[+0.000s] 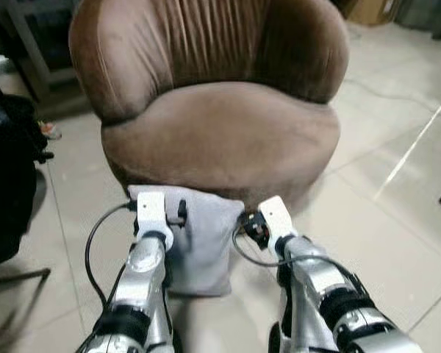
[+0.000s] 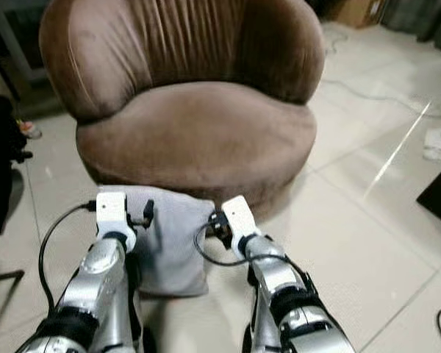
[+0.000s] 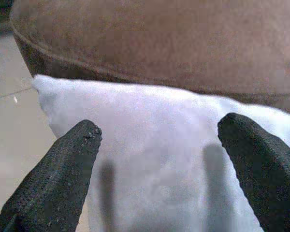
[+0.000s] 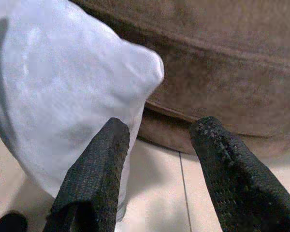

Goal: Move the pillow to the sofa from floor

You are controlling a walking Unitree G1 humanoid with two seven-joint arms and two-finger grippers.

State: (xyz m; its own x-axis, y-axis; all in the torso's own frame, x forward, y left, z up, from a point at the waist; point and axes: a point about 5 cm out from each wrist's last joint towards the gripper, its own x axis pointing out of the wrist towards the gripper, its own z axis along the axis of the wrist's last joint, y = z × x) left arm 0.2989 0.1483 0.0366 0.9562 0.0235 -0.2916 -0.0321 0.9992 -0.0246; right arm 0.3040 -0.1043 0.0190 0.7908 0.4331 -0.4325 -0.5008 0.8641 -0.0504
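A: Item one, location?
B: Pillow, pale grey, on the tiled floor, top edge leaning against the base of the brown sofa.
A: Left gripper?
B: Fingers spread wide, holding nothing, poised just over the pillow's upper left part.
A: Right gripper?
B: Fingers parted, holding nothing, at the pillow's right top corner; one finger beside the fabric, the other before the sofa base.
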